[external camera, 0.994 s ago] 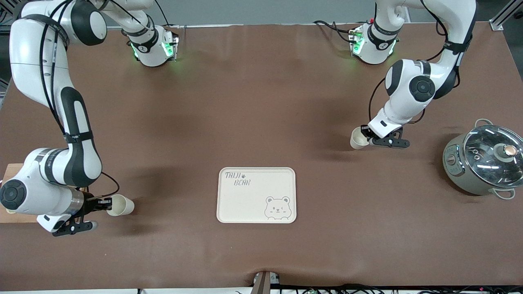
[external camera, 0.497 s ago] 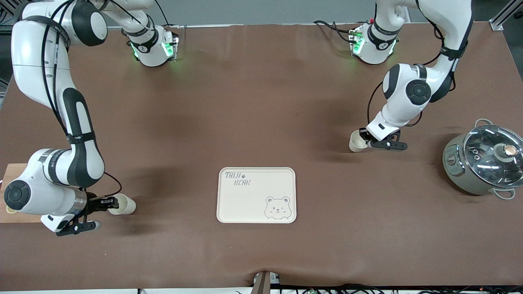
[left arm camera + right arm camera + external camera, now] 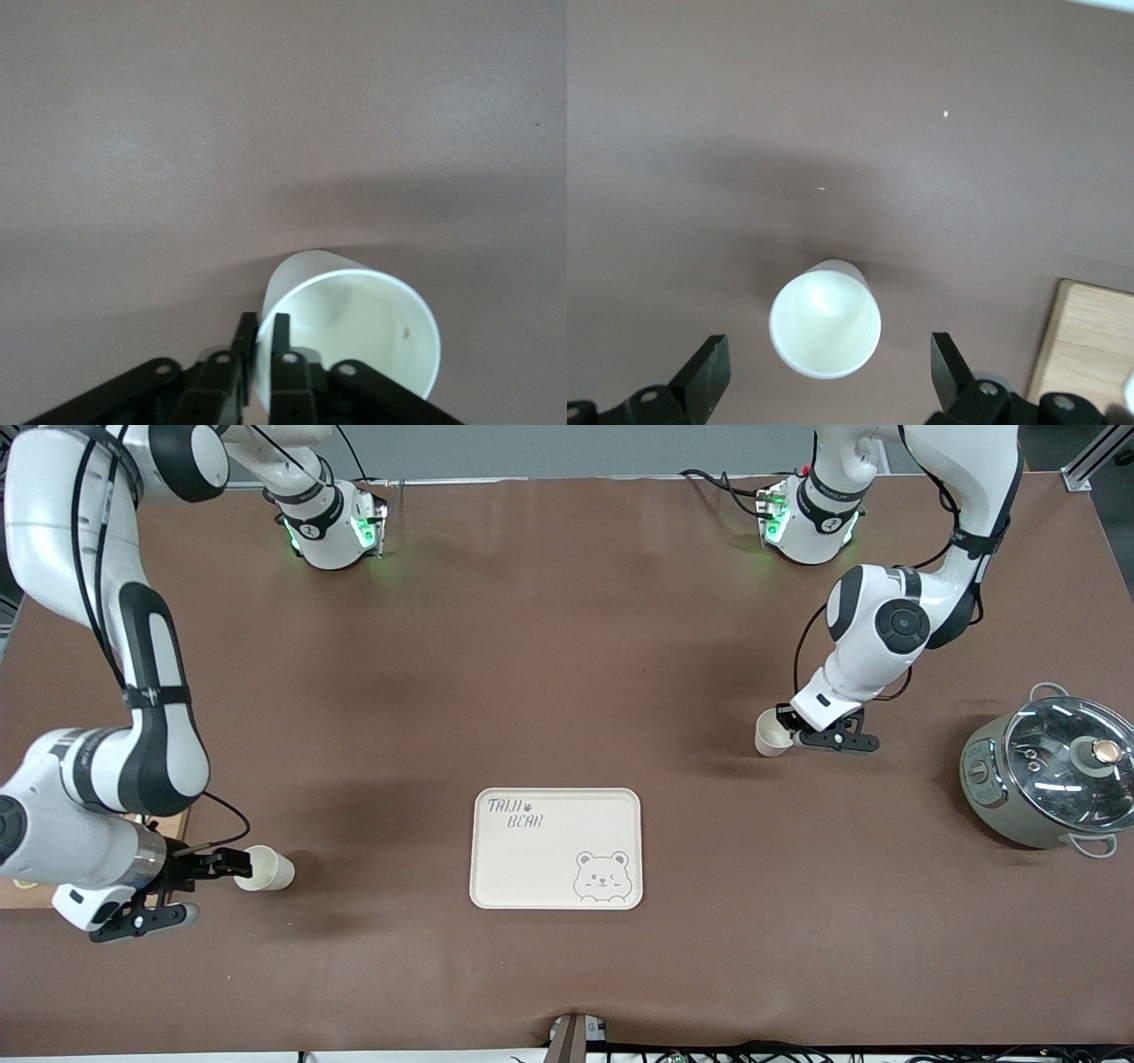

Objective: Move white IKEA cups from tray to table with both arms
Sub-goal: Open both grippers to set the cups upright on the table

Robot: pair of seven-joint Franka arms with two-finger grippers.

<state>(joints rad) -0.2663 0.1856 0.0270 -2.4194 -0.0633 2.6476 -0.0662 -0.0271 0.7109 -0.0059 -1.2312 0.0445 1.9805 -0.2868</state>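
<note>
Left end effector [image 3: 785, 731] pinches plain white cup [image 3: 769, 735].

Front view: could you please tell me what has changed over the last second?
The right arm drew back toward its end of the table; the right pincer is open, clear of one white cup. The left pincer, shut on the other white cup, lowered it slightly. Bear tray and lidded pot stayed put.
</note>
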